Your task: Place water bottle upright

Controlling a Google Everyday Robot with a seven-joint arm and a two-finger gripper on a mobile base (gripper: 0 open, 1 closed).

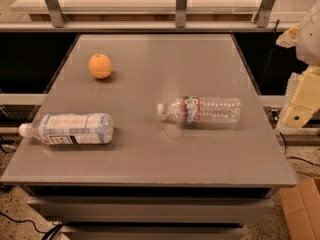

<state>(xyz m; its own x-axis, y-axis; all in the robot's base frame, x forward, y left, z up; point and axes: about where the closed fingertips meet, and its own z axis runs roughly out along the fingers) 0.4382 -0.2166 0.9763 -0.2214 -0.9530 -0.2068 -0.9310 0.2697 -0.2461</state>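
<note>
Start at your left: a fat bottle (70, 129) wrapped in a large white-and-blue label lies on its side near the left edge of the grey table (165, 154), its cap pointing left; leave it alone, it is not yours. Behind it, toward the far left of the top, sits an orange (100, 66), well apart from everything else.

Right of centre you find the water bottle (200, 110), lying flat on its side and parallel to the front edge; its white cap (160, 109) points left, the red-and-blue band (191, 109) sits near the shoulder, and the base faces right; so nothing of the task is done yet.

Expect it to be light, and the contents cannot be made out; the clear ribbed wall will likely dent under a hard squeeze and it looks smooth, so it may roll or slip away from you; I would take it across the ribbed body just past the band, where the ridges give some bite, rather than at the narrow neck; once it is tipped up, set the base down squarely, since a light bottle topples easily.

At the far right, past the table's right edge and well apart from the water bottle, the cream-coloured gripper (301, 101) hangs; whether it is released or clenched I cannot tell; a cardboard box (302, 209) sits on the floor below it.
</note>
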